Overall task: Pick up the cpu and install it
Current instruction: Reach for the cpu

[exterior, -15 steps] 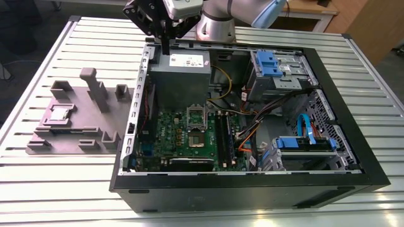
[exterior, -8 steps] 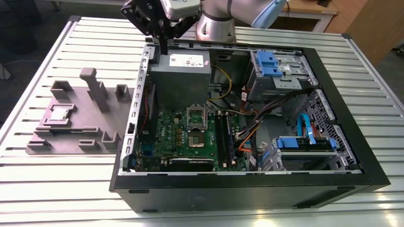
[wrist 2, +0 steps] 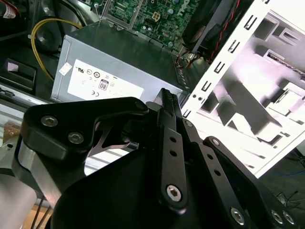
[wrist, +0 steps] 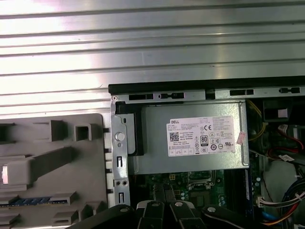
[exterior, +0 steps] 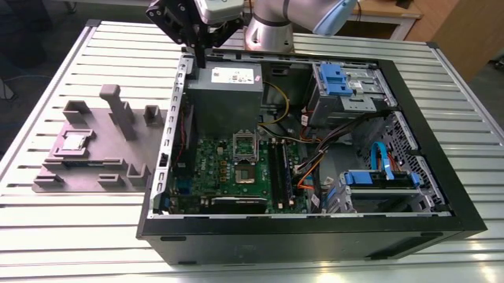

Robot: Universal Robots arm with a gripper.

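Pincer (wrist 2: pixel 167 95) above case (exterior: pixel 315 236), cpu (exterior: pixel 77 143) in tray (exterior: pixel 110 150)

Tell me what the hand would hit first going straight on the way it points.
The hand would likely meet the power supply first, at its edge beside the computer case wall; depth is unclear, so it may catch that wall instead.

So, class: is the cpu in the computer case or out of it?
Out: the cpu lies on the grey fixture tray beside the case.
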